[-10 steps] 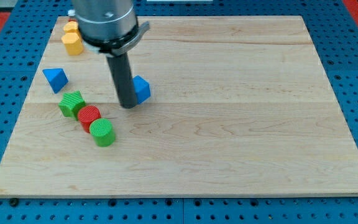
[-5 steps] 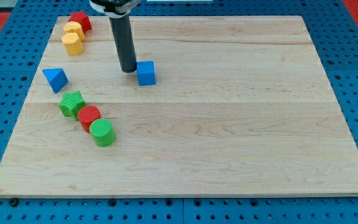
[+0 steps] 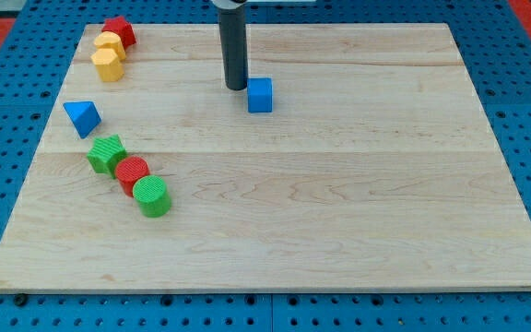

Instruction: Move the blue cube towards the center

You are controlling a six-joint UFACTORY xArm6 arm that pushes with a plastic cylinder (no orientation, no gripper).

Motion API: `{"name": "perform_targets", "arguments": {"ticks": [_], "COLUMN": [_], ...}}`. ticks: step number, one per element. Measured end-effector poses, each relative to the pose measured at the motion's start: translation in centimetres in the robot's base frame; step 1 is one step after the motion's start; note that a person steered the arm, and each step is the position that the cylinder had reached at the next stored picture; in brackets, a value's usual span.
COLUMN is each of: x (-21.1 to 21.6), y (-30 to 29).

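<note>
Blue cube [image 3: 260, 95] sits upper-middle of the frame, above the bench [image 3: 358, 212] centre and a touch to its left. My tip [image 3: 236, 88] is just beside the cube's left face, slightly toward the view's top; contact or a hairline gap, can't tell. End effector is a bare rod: no jaws, holding nothing, push only.

Step in hand, as I judge it: drive the cube down-frame to the centre. Tip is on the wrong side for that; pushing from here sends the cube rightward. Better to go round to the cube's upper face, line up through its middle, then push straight down the frame. Off-centre contact would likely spin it or let it slip off the rod.

Path to centre looks free. Other blocks are well apart at the left: blue triangular block [image 3: 82, 117], green star [image 3: 107, 153], red cylinder [image 3: 132, 173], green cylinder [image 3: 152, 195]; yellow blocks [image 3: 109, 57] and a red block [image 3: 118, 31] upper left.

Containers: none in view, all blocks lie on the bench.
</note>
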State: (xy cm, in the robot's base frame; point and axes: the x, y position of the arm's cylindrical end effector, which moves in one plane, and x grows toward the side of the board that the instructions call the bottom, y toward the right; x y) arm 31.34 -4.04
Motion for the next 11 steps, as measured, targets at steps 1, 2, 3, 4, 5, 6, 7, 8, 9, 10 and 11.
{"name": "perform_targets", "arguments": {"ticks": [1,2,3,4,5,6,7,8,9,10,11], "x": [0.6,4.2,8.4,11.9,13.5,13.6,13.6,11.8,9.9,11.8,12.2], "y": [2.7,5.4,6.6,7.3,9.2,9.5,9.4,8.0,6.4,5.2,5.0]}}
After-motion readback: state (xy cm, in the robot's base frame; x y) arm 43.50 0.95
